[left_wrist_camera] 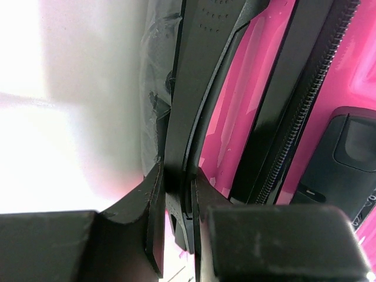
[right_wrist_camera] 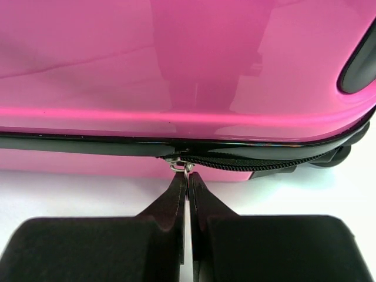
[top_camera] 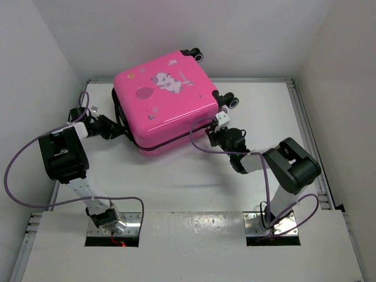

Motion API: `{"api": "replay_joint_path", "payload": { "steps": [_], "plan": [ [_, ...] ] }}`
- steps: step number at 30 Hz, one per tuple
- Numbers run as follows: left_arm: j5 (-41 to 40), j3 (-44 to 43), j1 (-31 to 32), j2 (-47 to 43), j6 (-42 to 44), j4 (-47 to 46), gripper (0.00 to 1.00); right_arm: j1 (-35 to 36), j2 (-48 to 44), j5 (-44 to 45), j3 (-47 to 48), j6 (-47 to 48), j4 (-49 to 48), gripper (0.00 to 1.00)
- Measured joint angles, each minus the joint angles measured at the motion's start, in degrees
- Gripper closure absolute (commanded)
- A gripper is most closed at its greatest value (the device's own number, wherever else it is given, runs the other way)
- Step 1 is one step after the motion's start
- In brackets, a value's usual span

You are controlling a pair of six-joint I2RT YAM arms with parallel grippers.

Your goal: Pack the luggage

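The luggage (top_camera: pixel 166 100) is a pink hard-shell suitcase with a white cartoon animal print, lying flat and closed at the back middle of the table. My left gripper (top_camera: pixel 110 128) is at its left side, shut on the black carry handle (left_wrist_camera: pixel 188 88); in the left wrist view the gripper (left_wrist_camera: pixel 176 188) has both jaws pressed on the strap. My right gripper (top_camera: pixel 216 134) is at the front right edge. In the right wrist view it (right_wrist_camera: pixel 187 176) is shut on the metal zipper pull (right_wrist_camera: pixel 183 165) on the black zipper (right_wrist_camera: pixel 258 160).
Black wheels (top_camera: pixel 230 100) stick out at the suitcase's right side and back (top_camera: pixel 194 54). White walls enclose the table on the left, back and right. Purple cables (top_camera: pixel 35 194) loop beside both arms.
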State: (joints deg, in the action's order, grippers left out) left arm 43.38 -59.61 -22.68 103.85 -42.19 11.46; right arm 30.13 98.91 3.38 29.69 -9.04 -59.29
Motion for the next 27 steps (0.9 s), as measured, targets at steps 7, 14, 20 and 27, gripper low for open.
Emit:
{"api": "replay_joint_path", "payload": {
  "steps": [7,14,20,27],
  "plan": [
    [1.3,-5.0,-2.0,2.3,6.1,8.6,1.00,-4.2,0.0,-0.3,0.6,-0.2,1.5,1.00],
    [1.1,-12.4,-4.9,6.0,13.6,19.5,1.00,-6.4,0.0,-3.6,2.8,-1.2,4.3,1.00],
    [0.0,-21.8,-5.7,11.5,18.0,29.3,1.00,-8.4,1.3,-6.8,5.2,-1.9,5.7,1.00],
    [-0.3,-37.6,-5.9,21.0,22.7,37.1,1.00,-9.9,5.1,-11.7,10.0,-2.9,6.0,1.00]
  ]
}}
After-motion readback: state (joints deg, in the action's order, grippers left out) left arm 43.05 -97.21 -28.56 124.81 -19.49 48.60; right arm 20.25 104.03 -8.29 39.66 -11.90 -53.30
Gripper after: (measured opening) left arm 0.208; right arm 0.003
